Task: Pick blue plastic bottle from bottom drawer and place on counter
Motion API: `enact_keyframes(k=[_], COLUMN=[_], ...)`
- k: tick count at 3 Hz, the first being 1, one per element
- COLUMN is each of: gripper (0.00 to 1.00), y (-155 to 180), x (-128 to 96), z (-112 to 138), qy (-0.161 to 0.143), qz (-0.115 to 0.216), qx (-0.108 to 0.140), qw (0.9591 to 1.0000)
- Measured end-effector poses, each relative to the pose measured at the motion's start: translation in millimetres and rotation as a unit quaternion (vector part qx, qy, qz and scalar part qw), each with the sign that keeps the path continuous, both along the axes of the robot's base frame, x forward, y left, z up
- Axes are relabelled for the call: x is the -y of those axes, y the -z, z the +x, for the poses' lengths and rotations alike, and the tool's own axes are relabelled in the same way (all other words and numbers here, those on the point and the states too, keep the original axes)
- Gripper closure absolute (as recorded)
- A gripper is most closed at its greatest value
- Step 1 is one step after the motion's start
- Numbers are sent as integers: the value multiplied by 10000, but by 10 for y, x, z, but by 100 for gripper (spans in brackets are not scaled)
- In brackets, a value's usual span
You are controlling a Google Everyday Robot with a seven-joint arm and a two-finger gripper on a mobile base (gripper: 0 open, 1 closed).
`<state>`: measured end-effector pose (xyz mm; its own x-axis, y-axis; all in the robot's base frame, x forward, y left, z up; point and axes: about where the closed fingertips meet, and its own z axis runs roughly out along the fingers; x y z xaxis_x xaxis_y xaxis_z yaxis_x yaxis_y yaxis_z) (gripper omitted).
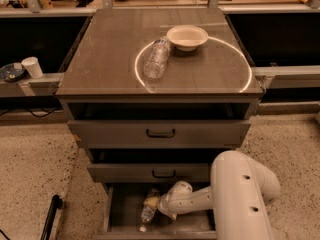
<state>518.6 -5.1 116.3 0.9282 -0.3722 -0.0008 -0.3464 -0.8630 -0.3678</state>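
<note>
Down in the drawer: bottle lies flat, pincer right at it.
Pincer: open.
Bottle: likely light, thin, slippery; hold its middle.

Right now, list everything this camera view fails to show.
All in the camera view:
- The gripper, down in the bottom drawer at the blue plastic bottle: whether it touches it is unclear; its own body covers the contact.
- Bottle's middle: hidden behind the gripper.
- Drawer's right part: covered by the arm.
- Drawer's front: cut off by the lower edge.
- Insides of the upper drawers: lost in shadow.
</note>
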Motion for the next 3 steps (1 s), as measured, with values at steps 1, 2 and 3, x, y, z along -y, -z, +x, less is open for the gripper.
enact_keyframes(k=[1,2,3], gripper=[10,14,17], y=[12,18,20], x=[3,11,20], z=[6,9,10], qy=[10,19,28], qz=[-4,5,15], qx=[-11,-22,-31], qw=[10000,10000,10000])
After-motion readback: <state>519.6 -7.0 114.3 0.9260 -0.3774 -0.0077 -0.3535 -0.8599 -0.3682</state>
